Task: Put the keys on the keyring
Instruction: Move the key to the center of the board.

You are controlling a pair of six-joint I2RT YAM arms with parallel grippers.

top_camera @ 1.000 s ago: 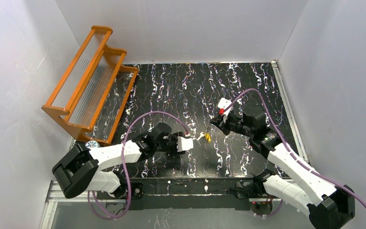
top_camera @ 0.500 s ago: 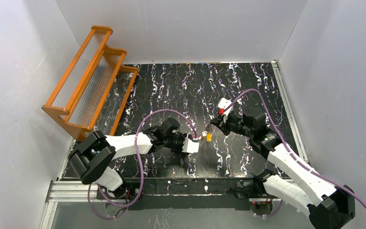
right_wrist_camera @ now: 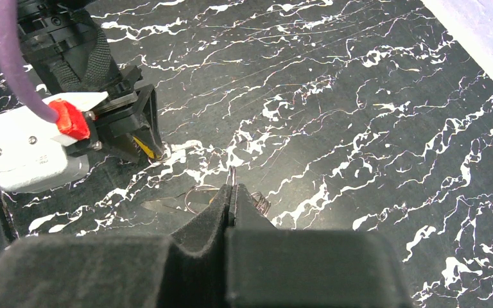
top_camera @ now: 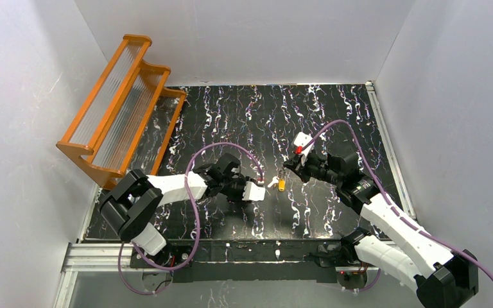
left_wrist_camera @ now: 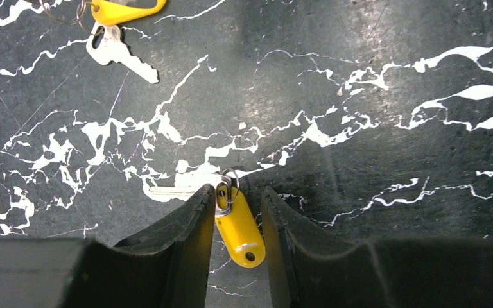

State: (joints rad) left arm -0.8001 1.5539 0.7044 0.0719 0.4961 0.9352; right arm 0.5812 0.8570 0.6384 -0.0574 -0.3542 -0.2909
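Note:
One of the keys (left_wrist_camera: 239, 228), with a yellow tag, a small ring and a silver blade, lies on the black marbled mat. My left gripper (left_wrist_camera: 236, 196) straddles it with the jaws still apart: the left finger touches the tag's ring and a thin gap shows at the right finger. In the top view that left gripper (top_camera: 260, 186) covers this key. A second key (left_wrist_camera: 121, 54) with a yellow tag (top_camera: 282, 185) lies just beyond. My right gripper (right_wrist_camera: 232, 186) is shut on the thin wire keyring (right_wrist_camera: 232, 174), which stands upright between its tips.
An orange rack (top_camera: 119, 106) with ribbed clear panels stands at the mat's back left. White walls close in the mat on three sides. A purple cable (top_camera: 221, 154) loops above each arm. A small wire coil (right_wrist_camera: 264, 204) hangs from the right fingers.
My left arm has reached right towards the keys and its jaws have narrowed around one yellow tag. The second key has turned from tilted to straight. The right gripper has barely moved.

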